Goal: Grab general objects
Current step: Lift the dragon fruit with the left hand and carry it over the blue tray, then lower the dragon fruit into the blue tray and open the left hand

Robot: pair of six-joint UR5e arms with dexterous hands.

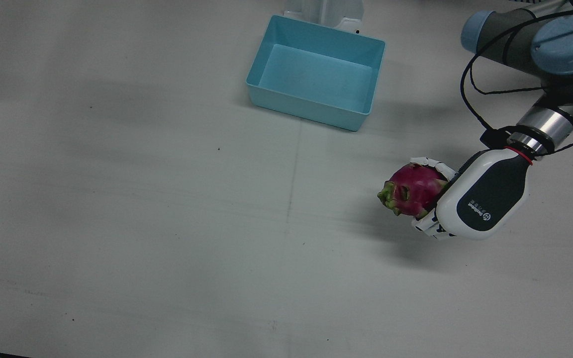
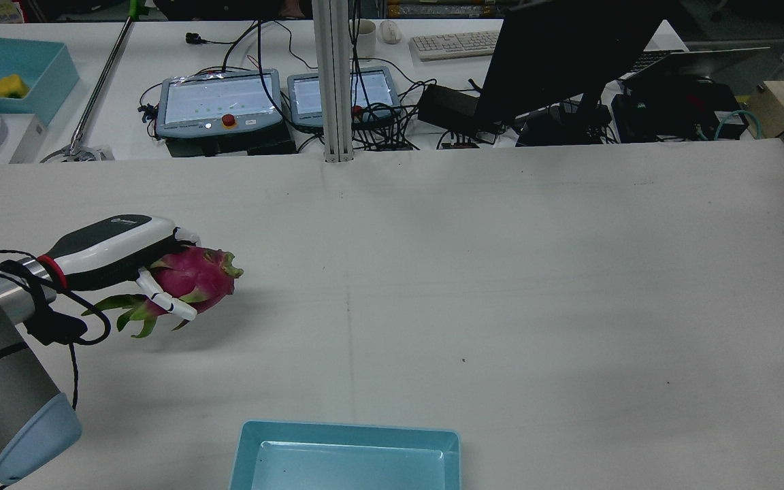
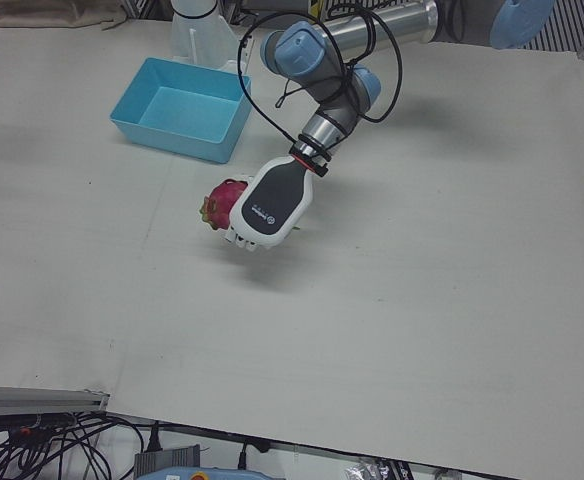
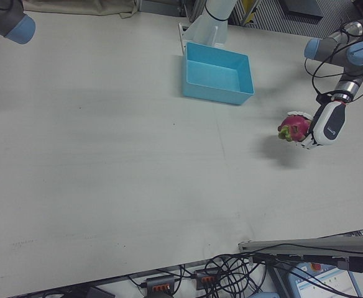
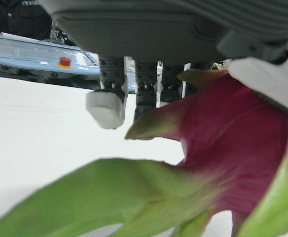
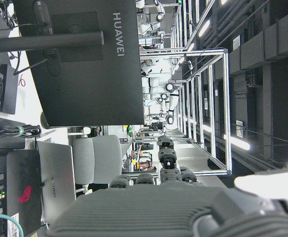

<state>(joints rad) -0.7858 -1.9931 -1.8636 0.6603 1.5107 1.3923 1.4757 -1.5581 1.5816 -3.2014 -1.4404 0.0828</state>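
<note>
**Dragon fruit held in the left hand above the table**

Dragon fruit (image 1: 412,189), front view: a magenta fruit with green scale tips, enclosed by the white fingers (image 1: 433,163) of the left hand (image 1: 470,199). The hand's dark back faces the camera, and the fruit protrudes toward the view's left. A shadow lies on the table (image 1: 167,223) below and beside the fruit. An empty blue bin (image 1: 316,72) stands well apart, near the top edge.

Rear view: the left hand (image 2: 116,252) reaches in from the view's left, curled around the dragon fruit (image 2: 194,275). One finger (image 2: 167,303) crosses the fruit's underside, and green leaf tips hang below. The fruit's shadow falls separately on the table (image 2: 501,272), indicating that the fruit is lifted clear. The blue bin (image 2: 344,456) sits at the bottom edge.

Left-front view: the left hand (image 3: 272,205) points down and toward the view's left, with the dragon fruit (image 3: 222,203) clasped at its far side, near the blue bin (image 3: 182,95).

Right-front view: the left hand (image 4: 326,126) holds the dragon fruit (image 4: 293,128) at the view's right, nearer the camera than the blue bin (image 4: 217,74).

Left hand view: the dragon fruit (image 5: 233,143) fills the lower right, with blurred green scales in the foreground and fingertips (image 5: 106,109) above.

Right hand view: the right hand (image 6: 173,207) faces a monitor (image 6: 85,64) and the room beyond. Its posture is spread open.
</note>
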